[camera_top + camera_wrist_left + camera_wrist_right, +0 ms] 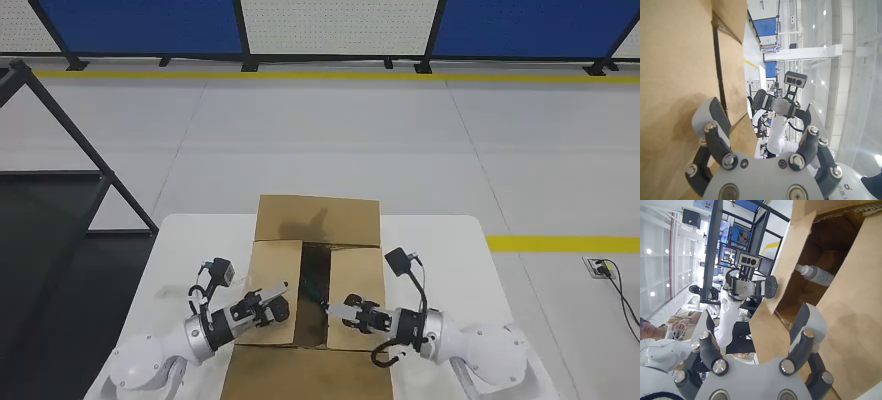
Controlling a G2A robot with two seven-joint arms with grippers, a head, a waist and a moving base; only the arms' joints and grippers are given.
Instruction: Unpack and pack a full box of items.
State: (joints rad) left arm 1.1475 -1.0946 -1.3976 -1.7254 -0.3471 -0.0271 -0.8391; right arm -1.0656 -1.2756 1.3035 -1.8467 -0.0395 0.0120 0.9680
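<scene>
A brown cardboard box [318,225] stands in the middle of the white table [450,260]. Its back flap lies open and its two side flaps are partly lifted, with a dark gap between them. Inside lies a white spray bottle [816,275]. My left gripper [272,301] [762,115] is open at the inner edge of the left flap [677,75], one finger [718,113] against the cardboard. My right gripper [342,307] [755,313] is open at the right flap [851,313], one finger [807,321] resting on it. Both grippers face each other across the gap.
The front flap [300,378] hangs toward the table's near edge. A black metal frame [60,130] stands left of the table. Blue partition panels [140,25] line the far side of the floor. Bare tabletop lies left and right of the box.
</scene>
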